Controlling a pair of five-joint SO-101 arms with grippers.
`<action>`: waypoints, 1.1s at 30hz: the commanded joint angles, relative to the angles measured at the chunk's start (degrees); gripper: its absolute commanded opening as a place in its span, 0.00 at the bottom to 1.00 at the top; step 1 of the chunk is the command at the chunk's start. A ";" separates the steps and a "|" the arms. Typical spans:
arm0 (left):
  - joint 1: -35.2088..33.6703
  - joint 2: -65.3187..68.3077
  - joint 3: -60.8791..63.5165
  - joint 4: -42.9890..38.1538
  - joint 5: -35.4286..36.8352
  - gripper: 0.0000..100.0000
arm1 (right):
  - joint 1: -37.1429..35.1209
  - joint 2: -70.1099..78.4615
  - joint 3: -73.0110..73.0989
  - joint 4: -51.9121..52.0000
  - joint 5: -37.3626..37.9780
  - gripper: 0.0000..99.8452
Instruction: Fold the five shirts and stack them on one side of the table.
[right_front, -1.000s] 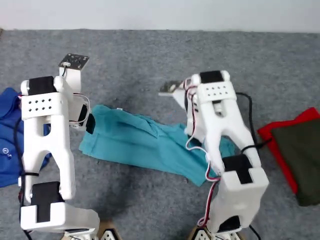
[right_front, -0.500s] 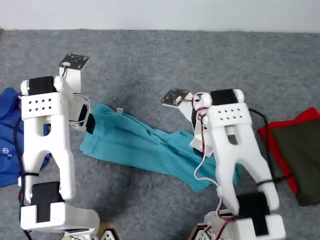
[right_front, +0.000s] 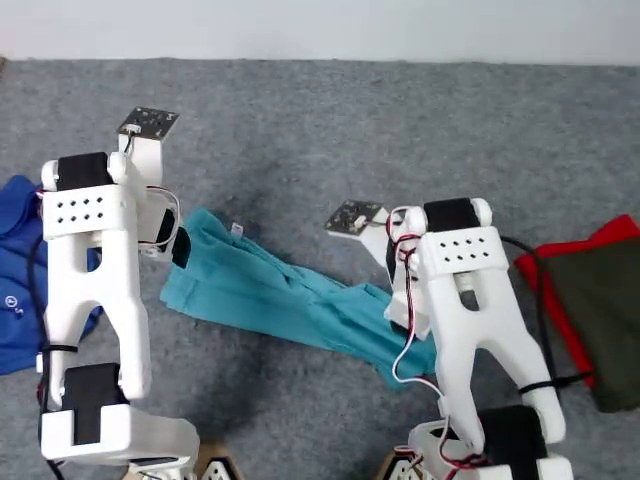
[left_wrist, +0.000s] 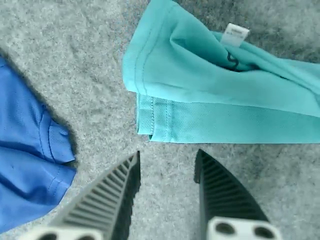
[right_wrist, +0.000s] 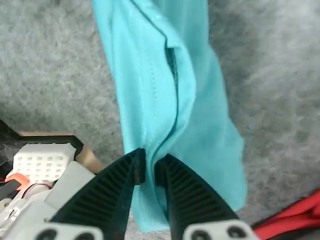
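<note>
A teal shirt (right_front: 290, 295) lies in a long folded strip across the grey table between my two arms. My right gripper (right_wrist: 148, 165) is shut on the teal shirt (right_wrist: 165, 85), pinching a fold near its right end. My left gripper (left_wrist: 167, 167) is open just above the table, a little short of the teal shirt's (left_wrist: 210, 100) left hem, with nothing between its fingers. A blue shirt (right_front: 18, 270) lies crumpled at the table's left edge; in the left wrist view the blue shirt (left_wrist: 27, 165) lies beside the gripper.
A dark olive shirt (right_front: 600, 300) lies folded on a red shirt (right_front: 560, 270) at the table's right edge. The far half of the grey table (right_front: 300, 120) is bare carpet-like cloth up to a white wall.
My right arm has drawn back toward the front edge with the teal shirt's right end, pulling the cloth narrower and toward the front. The left arm has kept still.
</note>
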 joint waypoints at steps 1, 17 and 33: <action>-2.02 -2.73 0.13 1.85 -0.53 0.17 | -0.22 -2.24 -0.18 -0.04 -2.99 0.16; -9.41 -1.93 4.35 1.85 -8.53 0.17 | -0.57 -4.62 -2.73 -17.19 -12.48 0.17; -4.84 30.86 -20.53 1.32 -12.84 0.25 | -4.26 2.77 -11.08 -6.20 -13.80 0.17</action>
